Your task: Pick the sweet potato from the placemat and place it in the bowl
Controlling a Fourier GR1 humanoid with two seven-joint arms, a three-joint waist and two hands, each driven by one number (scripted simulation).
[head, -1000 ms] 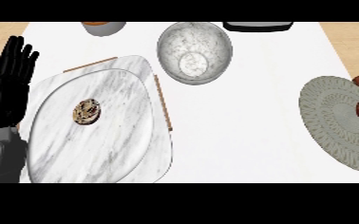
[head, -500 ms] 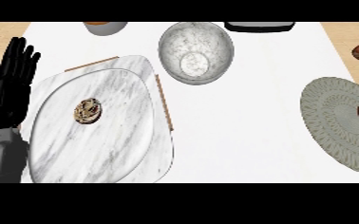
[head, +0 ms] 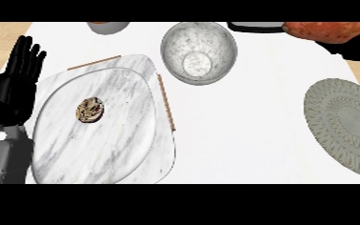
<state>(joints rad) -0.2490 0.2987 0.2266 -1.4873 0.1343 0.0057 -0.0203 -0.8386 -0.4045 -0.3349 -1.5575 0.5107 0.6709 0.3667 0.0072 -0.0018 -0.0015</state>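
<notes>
The sweet potato (head: 325, 30) shows at the top right, reddish-orange with mottled skin, its upper part cut off by the view's top edge; whatever carries it is hidden, with only a dark shape just beneath it that cannot be made out, so the right hand's fingers cannot be told. It is to the right of the marbled bowl (head: 199, 52) and well apart from the grey placemat (head: 336, 119), which is cropped at the right edge. The left hand (head: 19, 83) rests at the left edge, fingers straight and released, beside the marble plate (head: 95, 128).
</notes>
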